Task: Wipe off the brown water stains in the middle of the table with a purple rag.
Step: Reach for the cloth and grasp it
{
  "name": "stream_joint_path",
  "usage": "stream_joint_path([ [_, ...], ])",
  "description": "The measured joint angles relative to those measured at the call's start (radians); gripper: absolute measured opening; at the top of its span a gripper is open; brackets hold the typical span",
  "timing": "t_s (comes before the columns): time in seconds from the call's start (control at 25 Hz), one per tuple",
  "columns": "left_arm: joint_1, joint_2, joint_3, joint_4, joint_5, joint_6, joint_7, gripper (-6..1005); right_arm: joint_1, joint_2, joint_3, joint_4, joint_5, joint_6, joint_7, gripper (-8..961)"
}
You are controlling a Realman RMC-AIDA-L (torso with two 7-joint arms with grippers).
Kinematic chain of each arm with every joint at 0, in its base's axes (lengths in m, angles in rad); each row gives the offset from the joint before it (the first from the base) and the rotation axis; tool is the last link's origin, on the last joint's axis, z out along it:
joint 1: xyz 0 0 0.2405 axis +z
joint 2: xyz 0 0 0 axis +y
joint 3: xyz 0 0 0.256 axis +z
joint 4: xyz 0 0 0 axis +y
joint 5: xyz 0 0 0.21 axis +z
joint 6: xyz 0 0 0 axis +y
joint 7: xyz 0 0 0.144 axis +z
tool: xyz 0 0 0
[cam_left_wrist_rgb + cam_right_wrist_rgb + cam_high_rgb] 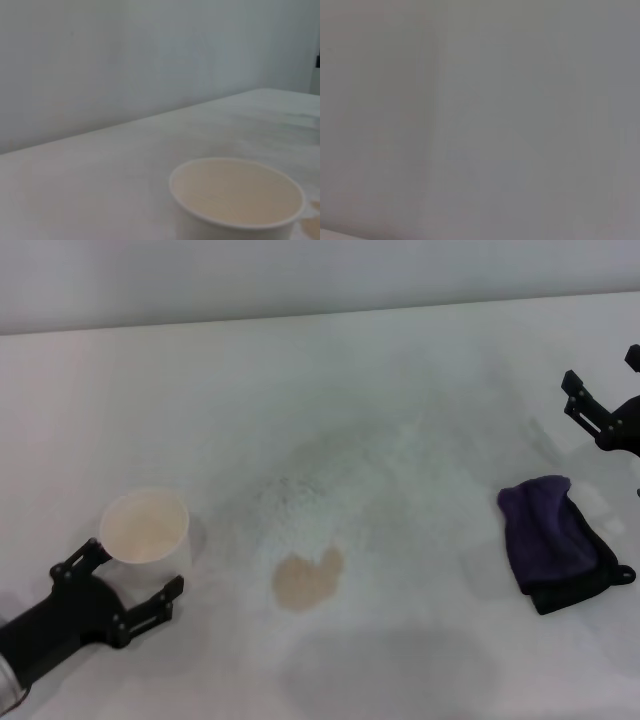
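The brown water stain [308, 580] is a light-tan blotch in the middle of the white table [400, 370]. The purple rag [555, 540] lies folded at the right, deep purple with a black edge and a small loop. My right gripper [602, 370] hangs open and empty just beyond the rag, at the right edge of the head view. My left gripper [122, 582] is at the front left, fingers spread on either side of a white cup [148, 530] without closing on it. The right wrist view shows only a blank grey wall.
The white cup [237, 200] stands upright, tan inside, left of the stain. A faint greyish powdery smear [300, 505] lies just behind the stain. The table's far edge meets a grey wall.
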Motion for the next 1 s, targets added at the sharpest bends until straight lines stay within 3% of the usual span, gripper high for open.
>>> stream_joint_path([
  [0.28, 0.094, 0.0, 0.0, -0.002, -0.064, 0.09, 0.059, 885, 0.002, 0.0, -0.024, -0.018, -0.002, 0.023, -0.004, 869],
  [0.68, 0.202, 0.0, -0.001, -0.006, -0.257, 0.139, 0.155, 885, 0.003, 0.0, -0.048, -0.024, -0.009, 0.085, 0.051, 868],
  [0.88, 0.205, 0.004, -0.002, -0.006, -0.372, 0.145, 0.171, 885, 0.01, -0.002, -0.053, -0.056, -0.01, 0.049, 0.343, 868],
  [1.0, 0.202, 0.008, -0.007, 0.001, -0.424, 0.147, 0.171, 885, 0.011, -0.003, -0.103, -0.142, -0.011, 0.007, 0.603, 868],
])
